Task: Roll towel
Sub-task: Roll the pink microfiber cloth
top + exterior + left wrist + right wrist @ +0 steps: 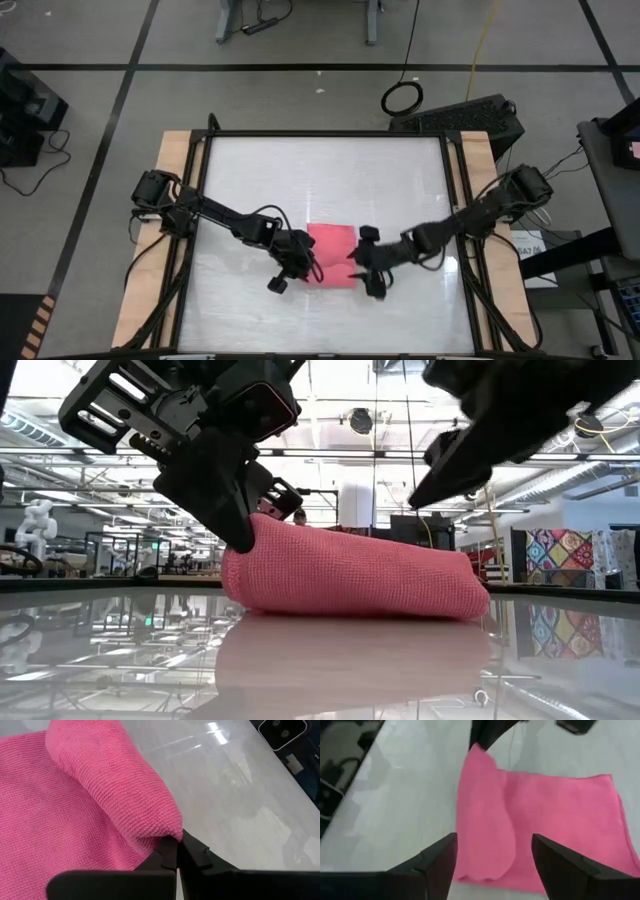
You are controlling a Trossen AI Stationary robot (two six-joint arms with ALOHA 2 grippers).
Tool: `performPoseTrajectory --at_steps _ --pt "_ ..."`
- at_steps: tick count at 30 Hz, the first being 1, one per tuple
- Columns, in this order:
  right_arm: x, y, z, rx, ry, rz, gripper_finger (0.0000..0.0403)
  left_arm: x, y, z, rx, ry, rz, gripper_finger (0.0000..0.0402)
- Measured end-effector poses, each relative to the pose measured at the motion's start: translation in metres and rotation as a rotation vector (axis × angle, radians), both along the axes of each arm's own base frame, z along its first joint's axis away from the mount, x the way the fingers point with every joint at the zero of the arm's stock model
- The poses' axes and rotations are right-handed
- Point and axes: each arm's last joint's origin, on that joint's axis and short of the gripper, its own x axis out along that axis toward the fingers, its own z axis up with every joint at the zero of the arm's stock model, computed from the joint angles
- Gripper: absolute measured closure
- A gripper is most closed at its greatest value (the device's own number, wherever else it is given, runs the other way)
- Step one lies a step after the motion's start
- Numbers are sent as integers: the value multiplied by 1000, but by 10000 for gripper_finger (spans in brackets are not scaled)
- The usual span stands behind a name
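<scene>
The pink-red towel lies on the glossy white table near its middle. Its near edge is turned over into a thick roll, and the rest lies flat behind it. My left gripper is shut on the roll's left end. My right gripper is open at the roll's right end. In the low view it hangs above the roll and touches nothing. My left gripper pinches the left end of the rolled-over fold between its two fingers, only at their tips. The fingers slant down from the table's left. The held end is raised a little, and the rest of the roll lies on the flat part and the table.
Black frame rails and wooden strips run along the table's left and right sides. Bare table surface lies around the towel on all sides. The room beyond the table shows in the low view.
</scene>
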Motion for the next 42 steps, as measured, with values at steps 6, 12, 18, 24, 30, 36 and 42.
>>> performPoseTrajectory --at_steps 6,12,18,24,30,36,42 --pt "1 23 -20 -33 -7 -27 132 1 0 1 0 -8 9 400" --pt "7 28 -56 -20 78 -104 130 1 0 1 2 -8 11 400" --pt "9 31 -68 -13 91 -109 150 1 0 1 6 -10 6 374" --pt "9 32 -71 -19 105 -102 202 1 0 1 6 -11 8 269" --pt "8 32 -72 -35 107 -90 270 3 2 3 33 -40 23 167" --pt "8 32 -72 -36 109 -90 318 8 3 7 83 -128 38 144" --pt "8 32 -72 -36 110 -90 338 5 5 10 117 -112 69 144"
